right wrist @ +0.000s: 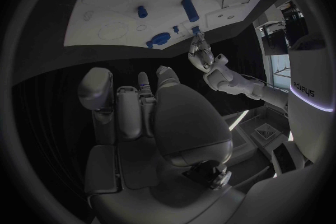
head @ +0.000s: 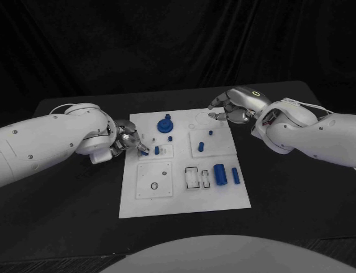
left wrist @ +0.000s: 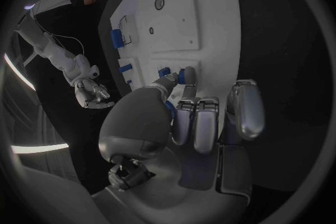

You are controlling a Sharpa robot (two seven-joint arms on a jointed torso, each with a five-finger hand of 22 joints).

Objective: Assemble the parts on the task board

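Dim, even light; wrist views bend strongly at their rims.

flat white rectangular task board (head: 186, 205) mid-table | round blue knobbed part (head: 165, 124) near far edge | large blue cylinder (head: 220, 174) lying beside slimmer blue peg (head: 235, 176), near right edge

One white task board (head: 186, 202) lies on one black counter (head: 71, 210). About seven blue parts are on the board: one large round part (head: 165, 125), two lying cylinders (head: 220, 174) side by side, and roughly four small pegs (head: 201, 147); the smallest are hard to count. Two robot hands are present, left hand (head: 129, 141) and right hand (head: 235, 105).
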